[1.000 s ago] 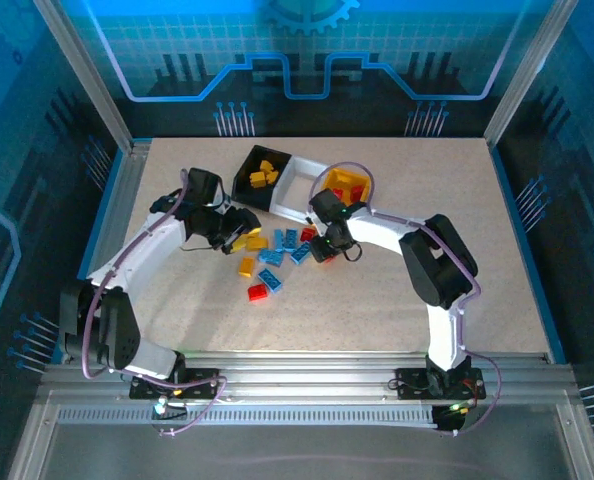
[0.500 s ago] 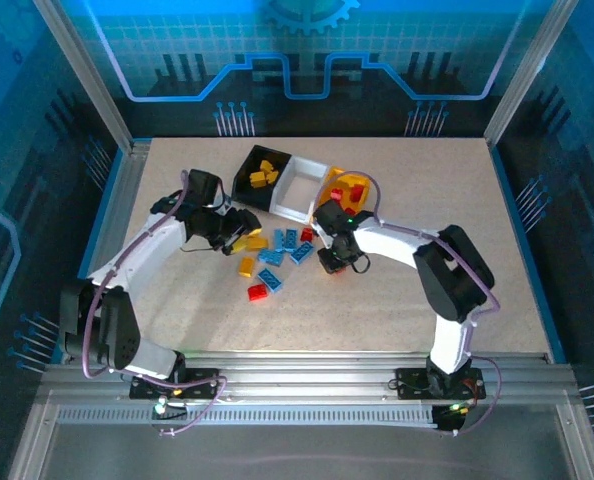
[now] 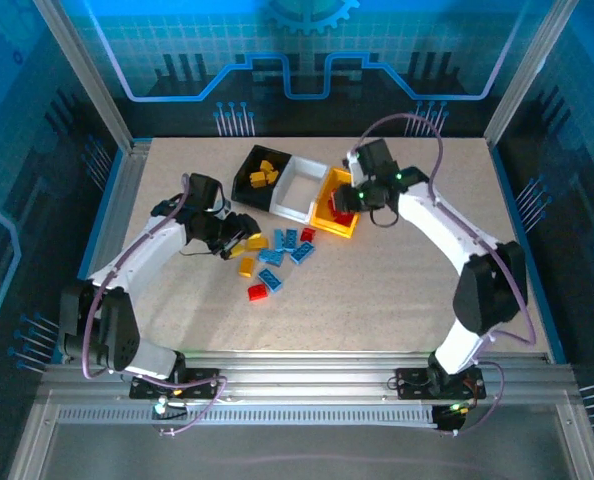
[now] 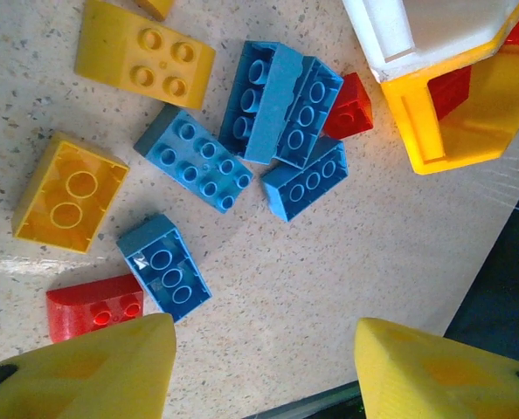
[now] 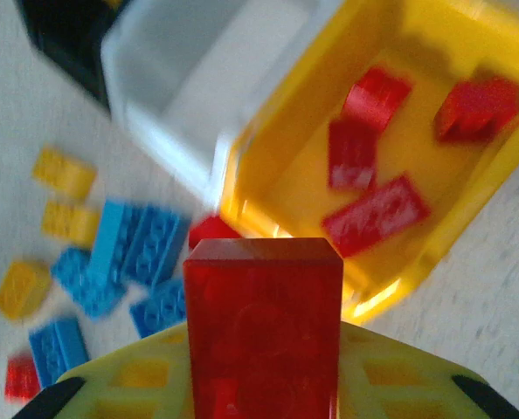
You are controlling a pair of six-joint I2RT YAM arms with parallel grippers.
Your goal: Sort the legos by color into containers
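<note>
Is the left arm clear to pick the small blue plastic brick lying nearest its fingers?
Probably yes. The left fingers are open with nothing between them, and the small blue plastic brick lies flat on bare table right ahead; only a red sloped plastic brick crowds one corner.

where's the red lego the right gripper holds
In the right wrist view, the red lego is clamped in the right gripper, at the yellow bin's near rim.

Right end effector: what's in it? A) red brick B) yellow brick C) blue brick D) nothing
A: the right wrist view shows a red brick clamped between the fingers of the right end effector, with the yellow bin just ahead of it.
</note>
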